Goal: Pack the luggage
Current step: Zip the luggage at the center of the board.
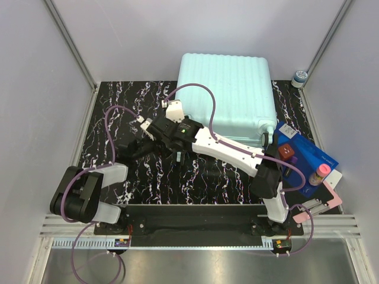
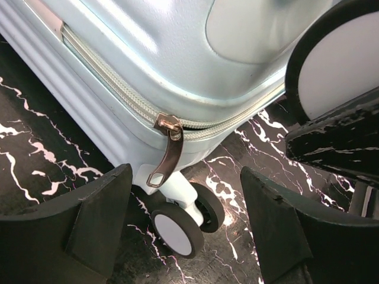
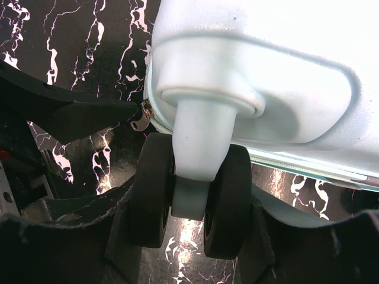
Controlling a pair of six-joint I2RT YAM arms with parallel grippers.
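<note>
The luggage [image 1: 228, 89], a mint-green ribbed suitcase, lies flat and only partly zipped at the back of the table. My right gripper [image 1: 177, 116] is at its near left corner, shut on a black twin wheel [image 3: 155, 195], with a finger against each outer side. My left gripper [image 2: 186, 174] is open beside that same corner. Its fingers stand well apart on either side of another twin wheel [image 2: 177, 228] and touch nothing. A bronze zip pull [image 2: 167, 151] hangs from the partly open zip just above that wheel. In the right wrist view the zip pull [image 3: 141, 120] sits beside a dark left finger [image 3: 77, 112].
A flat blue box [image 1: 305, 155] lies at the right edge, with a dark red item [image 1: 287, 151] and a pink-capped bottle [image 1: 320, 174] on it. A pink item [image 1: 308, 214] lies near the right arm's base. A small jar [image 1: 300, 77] stands in the back right corner. Grey walls enclose the table.
</note>
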